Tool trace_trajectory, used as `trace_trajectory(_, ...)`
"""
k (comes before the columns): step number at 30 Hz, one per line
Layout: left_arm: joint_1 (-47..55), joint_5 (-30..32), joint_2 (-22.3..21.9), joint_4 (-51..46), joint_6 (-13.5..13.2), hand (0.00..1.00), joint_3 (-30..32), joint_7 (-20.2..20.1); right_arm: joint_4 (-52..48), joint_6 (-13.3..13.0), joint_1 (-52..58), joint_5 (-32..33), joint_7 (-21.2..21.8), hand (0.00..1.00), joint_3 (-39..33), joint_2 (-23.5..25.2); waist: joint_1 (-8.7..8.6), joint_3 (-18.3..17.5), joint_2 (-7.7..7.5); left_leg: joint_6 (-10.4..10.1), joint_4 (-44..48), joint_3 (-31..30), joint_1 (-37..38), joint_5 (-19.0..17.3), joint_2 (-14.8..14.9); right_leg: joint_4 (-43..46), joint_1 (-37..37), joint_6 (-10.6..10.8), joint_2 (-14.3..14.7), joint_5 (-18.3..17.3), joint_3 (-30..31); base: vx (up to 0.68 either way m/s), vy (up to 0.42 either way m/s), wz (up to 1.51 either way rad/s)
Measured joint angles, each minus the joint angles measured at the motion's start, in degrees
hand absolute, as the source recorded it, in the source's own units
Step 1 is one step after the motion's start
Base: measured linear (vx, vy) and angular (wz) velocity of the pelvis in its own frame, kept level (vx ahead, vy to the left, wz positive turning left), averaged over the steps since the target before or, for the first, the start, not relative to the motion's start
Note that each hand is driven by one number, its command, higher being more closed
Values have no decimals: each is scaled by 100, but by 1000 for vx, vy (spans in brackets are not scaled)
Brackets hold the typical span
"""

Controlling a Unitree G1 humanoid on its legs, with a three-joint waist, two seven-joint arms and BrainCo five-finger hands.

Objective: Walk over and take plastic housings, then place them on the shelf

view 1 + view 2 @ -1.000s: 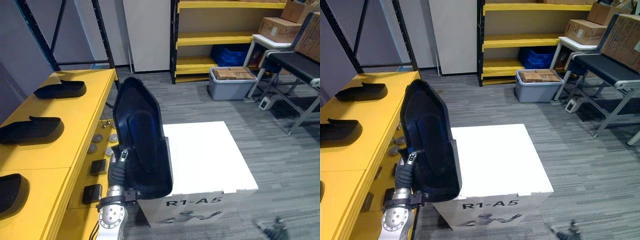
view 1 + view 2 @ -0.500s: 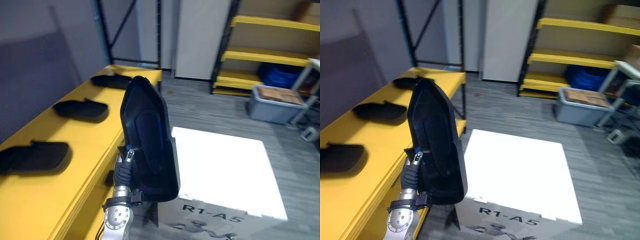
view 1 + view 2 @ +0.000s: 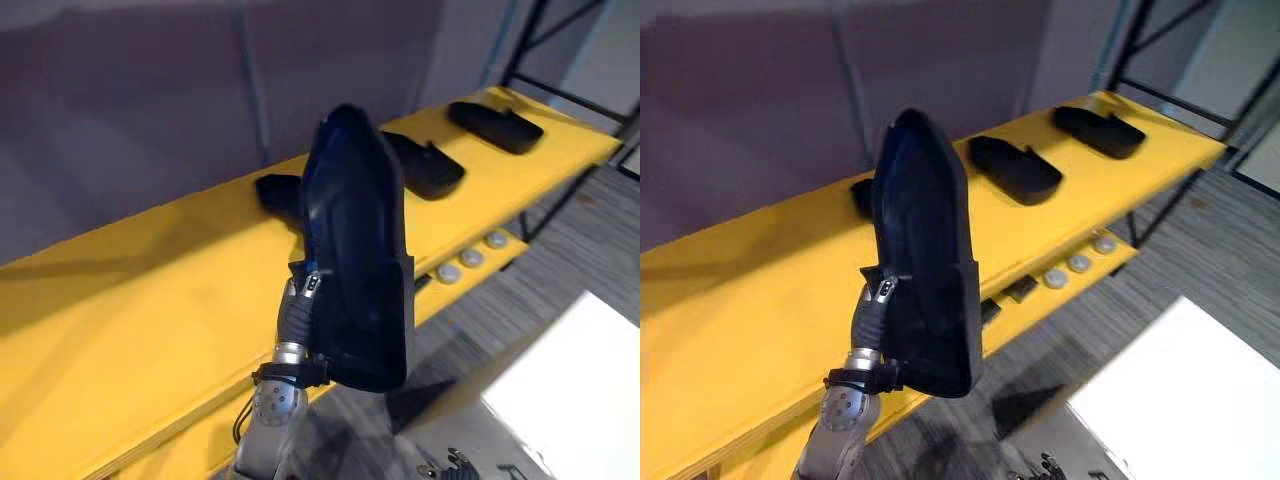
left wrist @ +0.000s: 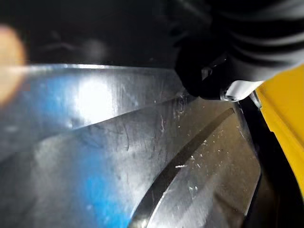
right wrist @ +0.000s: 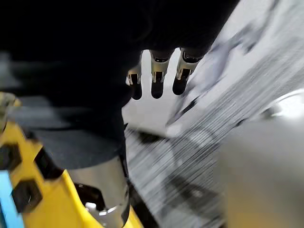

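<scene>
**Item:** housing (image 3: 355, 260), black plastic, large, shell-shaped.
**Location:** upright in my left hand (image 3: 297, 312), gripped at its low end, the long end standing free above. It hangs over the front edge of the yellow shelf (image 3: 150, 300) and is not yet set down.
**Fingers, left:** my thumb is clamped on the rim. The rest lie behind the shell, out of my sight.
**Fingers, right:** my right hand (image 5: 156, 76) has them straight and hangs empty over the floor (image 3: 1200, 230).

**Risks, as I judge them:**
1. Tipping. My grip is low on a tall piece, so a quick swing could lever it loose.
2. Collision. The nearest housing (image 3: 862, 195) lies on the shelf just behind the one I carry. Lowering blind could knock it or land on it.
3. Overhang. Set too near the front edge, the piece could slide off to the floor.

**Surface:** the shelf top is flat and glossy, bare on my left. On my right, a middle housing (image 3: 425, 165) and a far housing (image 3: 495, 125) continue the row. The lower level holds small round pieces (image 3: 1078, 263).

**Room:** grey wall behind, black rack posts (image 3: 1140, 40), and a white box (image 3: 580, 380) on the floor to my right.
</scene>
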Motion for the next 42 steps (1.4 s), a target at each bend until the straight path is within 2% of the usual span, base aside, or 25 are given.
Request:
trace_trajectory(1,-9,4,9,1,1,100,7,0,4,4,-31,-1,2,0,6,14,1,0,-3,32,-14,-83,25,-23,-80,192,27,-28,-110,24,9,211,236,85)
trace_trajectory(3,-20,37,39,9,2,100,-17,-5,3,10,-93,-4,5,0,18,32,-13,-8,6,41,-220,-333,211,-47,-306,1055,-31,-288,-498,197,266,204,229,79)
trace_trajectory(4,-25,97,45,17,2,100,-60,-5,-6,9,-92,7,16,0,3,30,-25,-27,57,41,-477,-579,371,-47,-400,1826,-366,-503,-657,268,933,137,135,85)
trace_trajectory(5,-50,175,66,18,-5,100,-51,5,-45,7,-117,3,20,0,17,29,-83,-10,91,40,-621,-783,430,-38,-417,2175,-724,-416,-447,-105,1771,173,53,100)
trace_trajectory(6,-63,190,80,32,-2,100,-28,20,-86,7,-139,5,22,0,17,7,-147,-3,97,23,-775,-987,546,7,-432,2405,-1165,-390,46,-569,2892,168,-58,97)
trace_trajectory(8,-107,376,87,98,-2,100,-63,100,-260,6,-39,34,14,0,15,-17,-170,11,115,-31,-976,-1305,842,48,-473,2432,-1726,-344,886,-1034,4238,171,-98,86)
trace_trajectory(10,-130,576,79,116,-3,100,-65,149,-512,5,103,62,7,0,14,-16,-333,8,92,-81,-940,-1756,939,70,-496,2213,-2208,-286,1489,-1138,5148,190,-168,112)
trace_trajectory(11,-138,600,76,128,-3,100,-73,164,-612,4,174,64,-1,0,17,0,-363,-3,60,-119,-901,-1877,935,67,-518,1998,-2298,-259,1581,-1105,5375,191,-213,141)
trace_trajectory(12,-150,698,97,124,-7,100,-88,206,-754,1,379,75,-7,0,23,103,-343,-40,-103,-247,-805,-2070,967,17,-660,1242,-2339,-145,1508,-581,5574,155,-179,108)
trace_trajectory(13,-141,737,51,159,-8,100,-87,215,-750,1,438,112,-5,0,-16,129,-336,-29,-112,-354,-747,-2168,958,-61,-630,1314,-2273,-115,1474,-704,5501,220,-227,103)
trace_trajectory(15,-100,844,-28,151,14,100,-69,225,-812,4,557,168,-4,0,3,3,-149,-129,98,-492,-600,-2224,881,-93,-375,1053,-2050,-131,1598,-701,5196,214,-198,57)
trace_trajectory(18,-56,909,-31,-5,11,100,-34,228,-959,-2,601,172,0,0,15,55,-52,-152,95,-671,-887,-2074,1082,10,-166,727,-1724,-235,1749,-639,4920,127,-142,34)
trace_trajectory(22,160,908,-46,-96,11,100,117,229,-970,-5,576,169,0,0,9,105,34,-226,106,-717,-982,-1912,1172,84,-140,440,-1587,-332,1801,-523,4979,39,-1,-15)
trace_trajectory(28,313,911,-63,-408,9,100,502,273,-834,-12,408,56,-7,0,72,207,75,-105,-181,-759,-328,-1750,618,157,-182,46,-1598,-324,1541,-267,4776,-71,69,14)
trace_trajectory(29,313,914,-59,-410,0,100,493,288,-671,-13,304,29,-12,0,86,199,58,-89,-203,-542,-71,-1484,454,3,11,3,-1671,-350,1441,-221,4604,-137,86,45)
trace_trajectory(30,316,914,-53,-397,0,100,491,288,-582,-12,246,15,-13,0,92,190,38,-73,-205,-478,120,-1343,420,-64,200,13,-1675,-349,1397,-221,4541,-149,160,68)
trace_trajectory(31,322,916,-44,-306,0,100,468,298,-325,-12,148,-81,-24,0,91,105,-11,-73,-235,-532,447,-1296,429,-113,624,18,-1674,-293,1231,-187,4399,-74,170,64)
trace_trajectory(33,315,917,-41,-288,-5,100,466,335,-196,-12,98,-99,-50,0,93,24,-93,-111,-188,-581,326,-1369,474,-54,888,8,-1705,-163,998,-110,4274,-13,236,64)
trace_trajectory(34,289,918,-57,-285,-11,100,464,397,-165,-12,89,-102,-64,0,77,-28,-164,-163,-75,-606,-206,-1528,544,456,1008,-31,-1794,18,850,-3,4160,30,390,59)
trace_trajectory(35,232,917,-61,-266,-17,100,441,475,-153,-11,67,-105,-75,0,-9,-97,-201,-218,95,-956,-619,-1814,617,782,996,-100,-1863,195,803,102,4103,26,539,59)
trace_trajectory(36,138,916,-34,-193,-21,100,476,545,-41,-11,-27,-107,-101,0,-36,-120,-239,-217,126,-1248,-940,-1922,675,616,821,-330,-1813,373,659,317,4079,-23,600,56)
trace_trajectory(37,45,916,9,-110,-19,100,517,614,-6,-10,-65,-108,-106,0,-86,-75,-310,-187,80,-1347,-1052,-1961,667,528,695,-523,-1695,415,539,530,3950,-67,596,62)
trace_trajectory(38,-68,914,125,-23,-19,100,524,688,18,-10,-97,-107,-120,0,-111,5,-314,-116,-31,-1277,-1062,-2033,654,453,536,-722,-1568,359,410,820,3820,-83,466,51)
trace_trajectory(41,-155,911,308,37,-23,100,523,731,12,-16,-159,-107,-122,0,-87,74,-255,-85,-106,-1069,-515,-2087,252,123,368,-866,-1684,236,258,1433,3870,-134,389,11)
trace_trajectory(42,-206,911,334,74,-23,100,522,735,14,-16,-215,-107,-122,0,-35,85,-181,-82,-107,-969,-185,-2008,18,7,344,-841,-1888,-56,240,1660,3993,-173,344,-36)
